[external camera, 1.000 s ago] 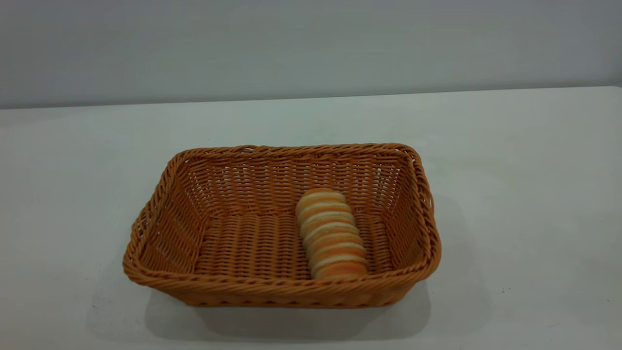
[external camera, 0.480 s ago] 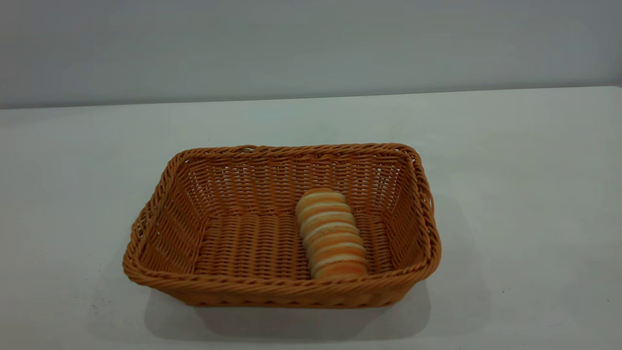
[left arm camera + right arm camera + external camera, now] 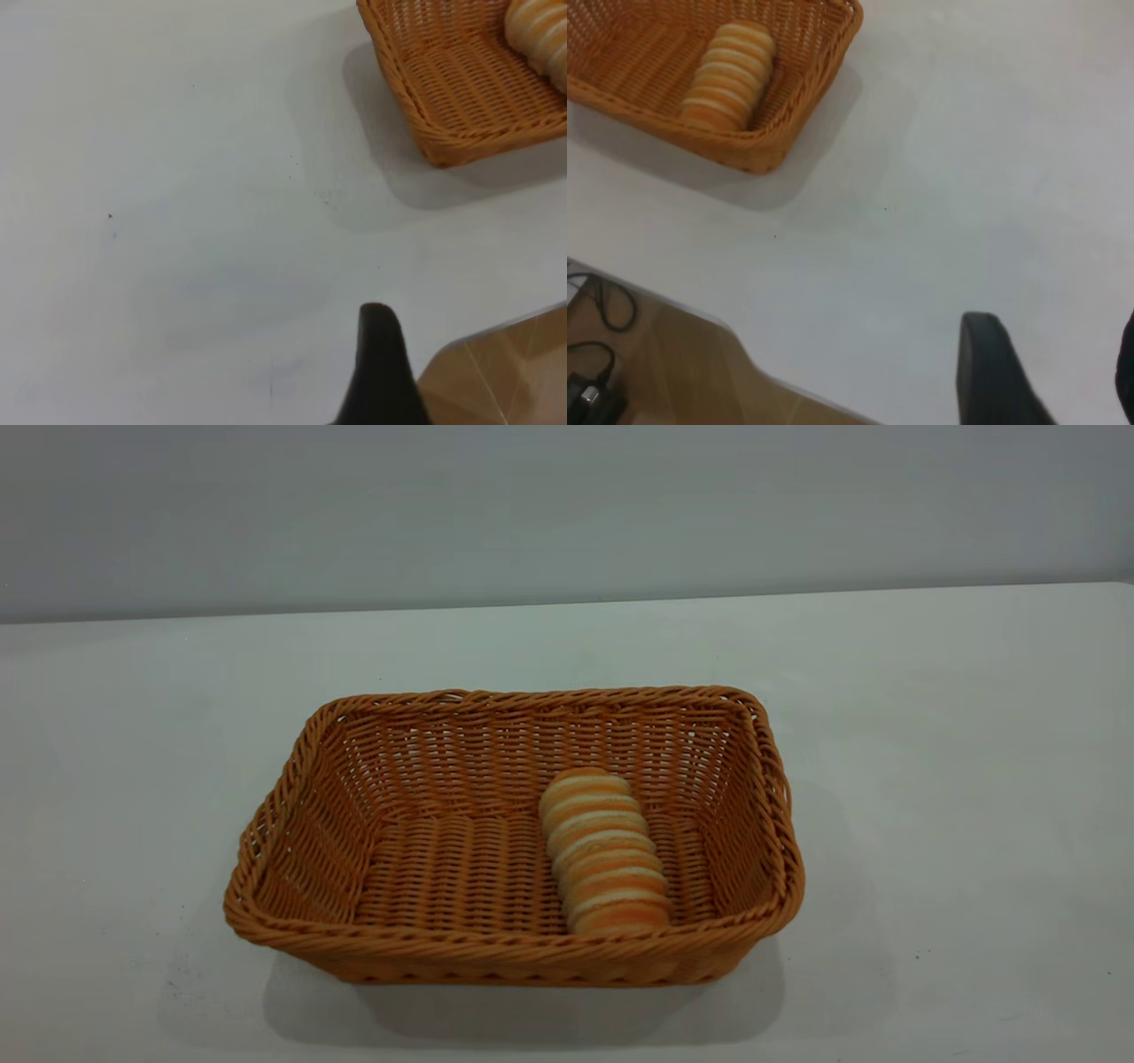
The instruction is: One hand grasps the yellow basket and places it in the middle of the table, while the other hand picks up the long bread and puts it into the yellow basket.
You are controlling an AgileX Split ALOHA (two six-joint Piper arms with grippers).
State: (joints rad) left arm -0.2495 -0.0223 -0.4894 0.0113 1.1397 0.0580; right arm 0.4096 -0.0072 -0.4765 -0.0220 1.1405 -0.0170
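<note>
White table (image 3: 957,717), yellow basket (image 3: 496,955) mid-table, long bread (image 3: 604,852) inside

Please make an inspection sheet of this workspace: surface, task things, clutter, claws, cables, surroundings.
Surface: white table, a few tiny dark specks.
Job's things: yellow basket upright mid-table; long bread lies inside it, toward its right side.
Clutter: nothing seen.
Claws: left claw over bare table, away from the basket, holds nothing; one finger visible. Right claw also over bare table, open, empty. Neither appears in the exterior view.
Cables: black cables on the floor beyond the table edge.
Surroundings: plain grey wall; brown floor.
</note>
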